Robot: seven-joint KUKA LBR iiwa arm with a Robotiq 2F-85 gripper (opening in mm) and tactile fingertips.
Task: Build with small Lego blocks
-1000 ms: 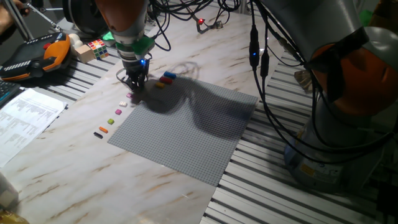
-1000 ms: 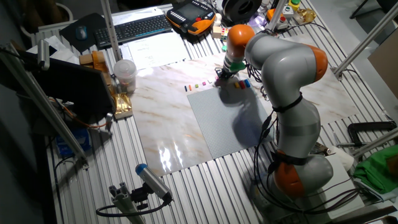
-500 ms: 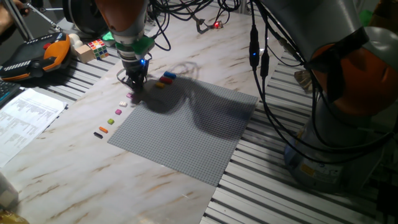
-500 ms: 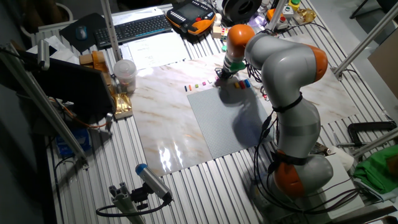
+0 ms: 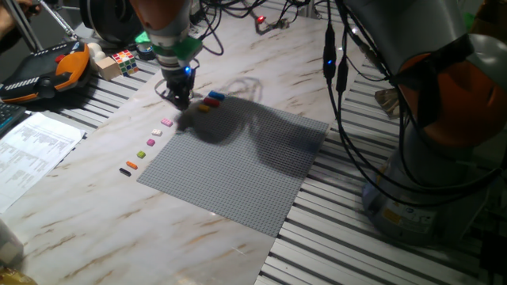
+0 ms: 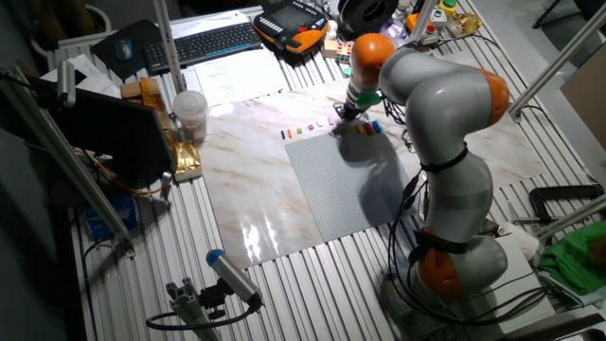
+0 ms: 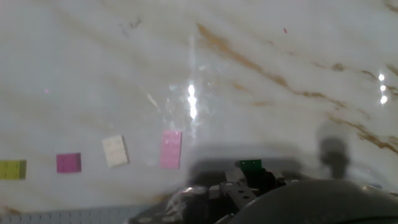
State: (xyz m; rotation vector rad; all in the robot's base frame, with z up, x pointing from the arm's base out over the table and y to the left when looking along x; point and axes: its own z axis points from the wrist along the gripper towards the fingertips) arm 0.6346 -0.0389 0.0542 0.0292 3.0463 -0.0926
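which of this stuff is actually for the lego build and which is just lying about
For the job: pink flat plastic Lego brick, white brick, purple brick, blue brick, and likely the large grey studded baseplate.
Just lying about: multicoloured Rubik's cube, printed paper sheet, orange-and-black handheld controller, black keyboard.

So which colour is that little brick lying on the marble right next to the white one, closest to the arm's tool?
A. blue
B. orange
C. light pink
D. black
C. In the hand view the light pink brick lies on the marble just beside the white brick, on the side towards the tool; a darker magenta brick sits on the white one's other side.
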